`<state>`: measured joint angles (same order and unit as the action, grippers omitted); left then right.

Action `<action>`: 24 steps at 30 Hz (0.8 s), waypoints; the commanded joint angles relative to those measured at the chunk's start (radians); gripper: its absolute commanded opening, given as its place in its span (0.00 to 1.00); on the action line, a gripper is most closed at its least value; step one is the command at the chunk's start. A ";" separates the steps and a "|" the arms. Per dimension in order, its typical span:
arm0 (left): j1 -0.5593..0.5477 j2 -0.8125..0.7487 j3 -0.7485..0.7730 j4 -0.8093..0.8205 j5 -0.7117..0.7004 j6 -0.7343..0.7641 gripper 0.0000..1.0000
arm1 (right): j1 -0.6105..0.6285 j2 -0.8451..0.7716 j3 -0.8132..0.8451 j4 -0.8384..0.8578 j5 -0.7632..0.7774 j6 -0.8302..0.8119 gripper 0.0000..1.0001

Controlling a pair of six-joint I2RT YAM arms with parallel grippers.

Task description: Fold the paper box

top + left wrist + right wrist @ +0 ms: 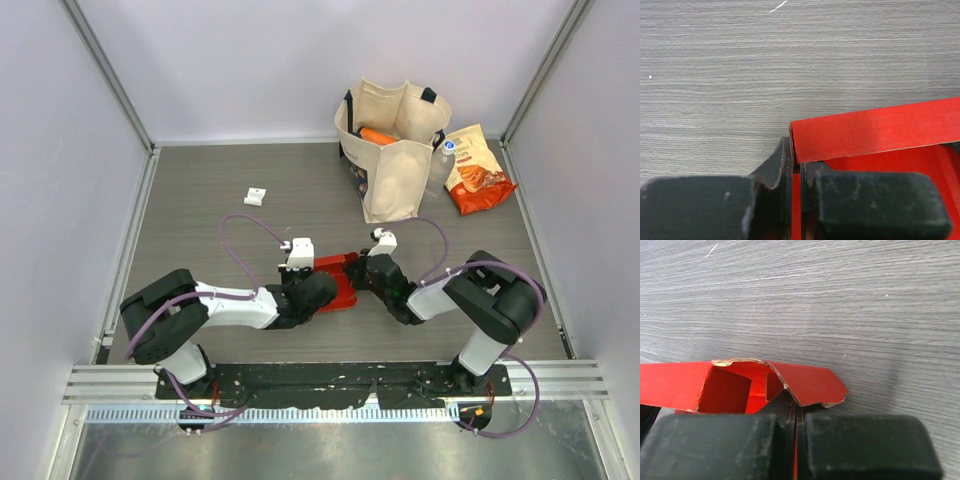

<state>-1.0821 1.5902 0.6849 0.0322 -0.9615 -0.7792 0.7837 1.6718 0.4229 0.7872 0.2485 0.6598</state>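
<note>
The paper box [338, 279] is bright red card, partly folded, on the grey table between the two arms. My left gripper [322, 288] is shut on its left wall; in the left wrist view the red card [875, 131] stands pinched between the black fingers [775, 165]. My right gripper [362, 272] is shut on the box's right side; in the right wrist view a bent red flap [812, 382] with a torn edge sticks out past the fingers [785, 410], and the box's open inside [730, 390] shows at the left.
A beige cloth tote bag [393, 150] stands at the back with an orange item inside. An orange-red snack bag [476, 170] lies to its right. A small white piece [255, 196] lies at the back left. Grey walls enclose the table.
</note>
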 commanded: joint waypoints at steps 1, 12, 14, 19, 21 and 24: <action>-0.007 -0.024 -0.004 0.023 0.004 -0.015 0.00 | 0.017 -0.015 -0.009 -0.021 -0.043 0.024 0.00; -0.006 -0.021 0.002 0.008 -0.010 -0.020 0.00 | 0.020 -0.369 -0.035 -0.428 -0.158 -0.100 0.16; -0.007 -0.025 0.001 0.008 -0.014 -0.022 0.00 | 0.023 -0.389 -0.050 -0.442 -0.218 -0.104 0.15; -0.006 -0.026 -0.001 0.003 -0.022 -0.022 0.00 | 0.025 -0.350 -0.116 -0.338 -0.235 -0.049 0.06; -0.006 -0.024 -0.004 0.000 -0.019 -0.029 0.00 | 0.025 -0.296 -0.127 -0.292 -0.226 -0.020 0.05; -0.006 -0.029 -0.007 -0.002 -0.016 -0.031 0.00 | 0.025 -0.270 -0.141 -0.284 -0.175 0.018 0.05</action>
<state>-1.0840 1.5837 0.6830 0.0322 -0.9558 -0.7879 0.8036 1.3621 0.3046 0.4629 0.0338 0.6331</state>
